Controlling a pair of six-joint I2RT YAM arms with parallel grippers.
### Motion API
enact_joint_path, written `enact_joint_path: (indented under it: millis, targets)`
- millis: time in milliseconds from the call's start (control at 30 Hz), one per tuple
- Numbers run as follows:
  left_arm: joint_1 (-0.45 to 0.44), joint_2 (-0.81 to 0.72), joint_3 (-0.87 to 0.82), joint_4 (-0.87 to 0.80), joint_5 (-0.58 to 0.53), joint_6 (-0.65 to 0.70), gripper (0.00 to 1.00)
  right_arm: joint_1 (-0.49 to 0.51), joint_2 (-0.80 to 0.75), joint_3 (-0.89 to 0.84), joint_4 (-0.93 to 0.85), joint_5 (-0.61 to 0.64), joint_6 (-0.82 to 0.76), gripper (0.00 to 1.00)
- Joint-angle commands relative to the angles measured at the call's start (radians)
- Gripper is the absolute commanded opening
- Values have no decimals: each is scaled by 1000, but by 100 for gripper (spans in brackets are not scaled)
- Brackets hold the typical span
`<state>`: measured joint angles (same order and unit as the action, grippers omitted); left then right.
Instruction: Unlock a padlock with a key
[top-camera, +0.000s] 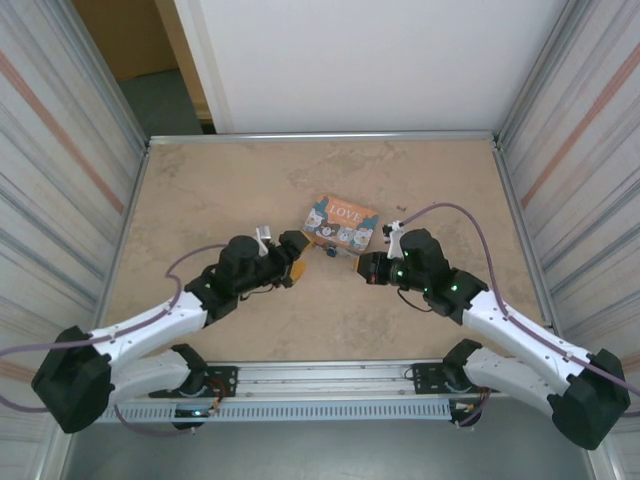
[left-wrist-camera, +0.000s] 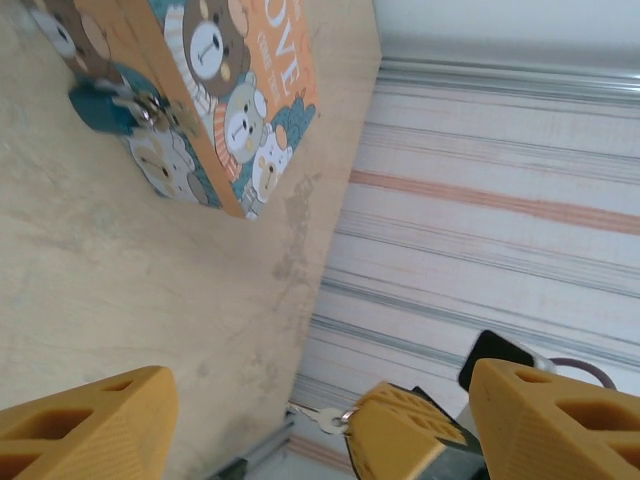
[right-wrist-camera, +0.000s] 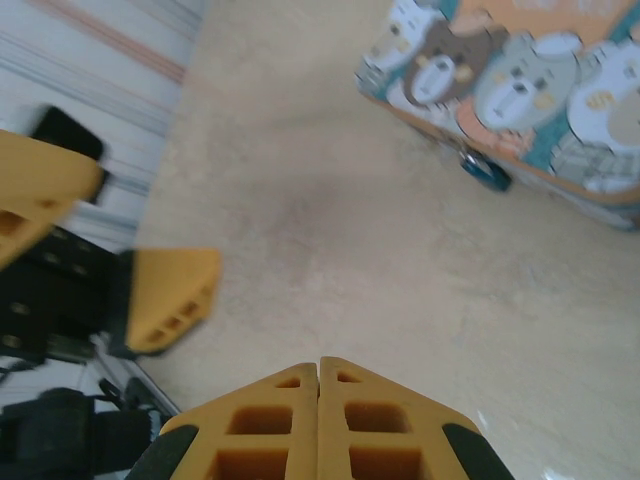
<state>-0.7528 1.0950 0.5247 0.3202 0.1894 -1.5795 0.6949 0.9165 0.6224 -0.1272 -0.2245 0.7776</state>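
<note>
My right jaws were pinched shut on the tiny thin metal key; my left jaws gaped empty. The small blue padlock sat unheld against the orange cartoon-bear tin, so pushing could have skidded it.

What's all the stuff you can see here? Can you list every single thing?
tin: one, orange with cartoon animals and "LOVE", middle of the table
padlock: one, blue with a silvery shackle, at the tin's near side
key: one, tiny, silvery-looking, sticking out of the right claw
table: one, beige, under everything
side walls: two, striped, left and right
left claw: one, orange fingers, open, near the tin
right claw: one, orange fingers, shut on the key, facing the left claw
</note>
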Motion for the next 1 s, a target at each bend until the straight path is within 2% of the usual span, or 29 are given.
enact_joint_path:
  millis: [0,200,433,567,967]
  targets:
    - [-25,55,10,148,46,-165,76,13,14,51,89,3,-15,0]
    - [-80,165,27,278,19,-257,74,38,67,96,135,7,-31,0]
    - [-99,258,35,405,10,-344,72,88,144,122,144,31,-49,0]
    - [-100,272,35,421,-10,-372,72,108,169,118,157,44,-48,0]
    - [-101,254,27,417,-49,-386,56,130,197,115,175,49,-39,0]
